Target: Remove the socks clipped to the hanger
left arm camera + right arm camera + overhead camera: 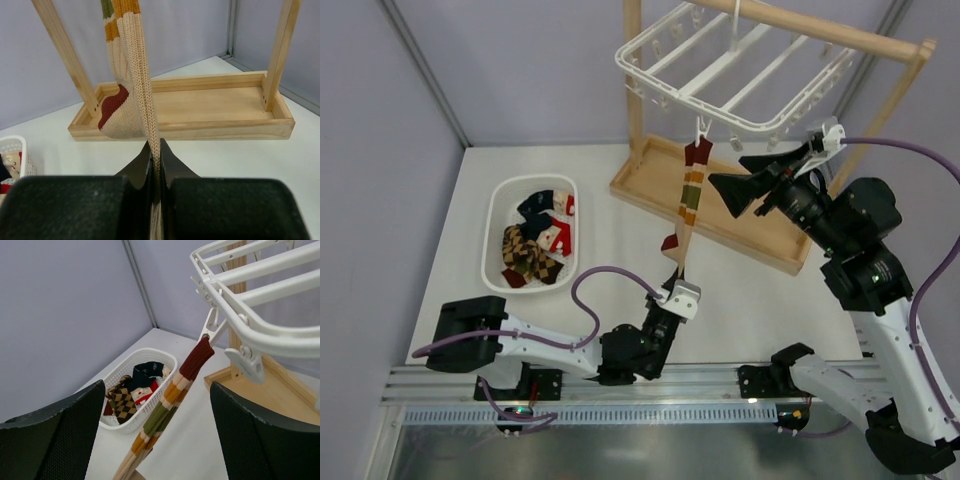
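One cream sock (690,195) with red, mustard and green stripes hangs by its red cuff from a clip (700,128) on the near rim of the white hanger (720,70). It is stretched taut down to my left gripper (678,290), which is shut on its lower end. In the left wrist view the knit (134,85) runs straight into the closed left gripper (156,150). My right gripper (725,195) stands open just right of the sock, level with its stripes. In the right wrist view the sock (170,400) and clip (212,329) lie ahead of the wide-open right gripper (157,425).
A white slotted basket (496,215) at the left holds several socks (535,245), also seen in the right wrist view (127,392). The hanger hangs from a wooden rail stand (840,35) with a tray base (650,185) behind the sock.
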Motion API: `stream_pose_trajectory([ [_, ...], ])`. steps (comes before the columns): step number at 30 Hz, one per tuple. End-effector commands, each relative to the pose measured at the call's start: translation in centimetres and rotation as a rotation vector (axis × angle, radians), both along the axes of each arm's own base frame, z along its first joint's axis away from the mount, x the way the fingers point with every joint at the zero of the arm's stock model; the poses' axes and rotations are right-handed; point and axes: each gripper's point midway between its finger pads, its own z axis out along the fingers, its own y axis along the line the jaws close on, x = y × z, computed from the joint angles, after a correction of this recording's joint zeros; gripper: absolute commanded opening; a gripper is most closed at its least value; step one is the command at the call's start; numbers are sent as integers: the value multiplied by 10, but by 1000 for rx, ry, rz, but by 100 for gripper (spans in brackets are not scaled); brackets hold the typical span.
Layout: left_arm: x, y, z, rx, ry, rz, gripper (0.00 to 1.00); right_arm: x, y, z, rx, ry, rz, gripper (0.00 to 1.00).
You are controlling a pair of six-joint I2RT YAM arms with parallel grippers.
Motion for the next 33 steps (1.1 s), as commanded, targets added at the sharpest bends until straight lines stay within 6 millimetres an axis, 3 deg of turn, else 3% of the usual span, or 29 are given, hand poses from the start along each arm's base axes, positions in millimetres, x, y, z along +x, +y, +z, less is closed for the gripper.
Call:
stream_pose_trajectory([
  [1, -5, 2, 17, -73, -2, -24, 0, 1, 18, 11, 0, 24, 84, 86],
  [5, -7, 0, 17, -70, -7, -49, 0, 20, 29, 8, -9, 62, 86, 86],
  [11, -6, -7, 10, -34, -1, -89, 0, 31, 37, 10, -18, 63, 65, 86],
  [33, -6, 1, -1, -26, 54, -145, 0, 97, 20, 0, -94, 125, -285, 86],
])
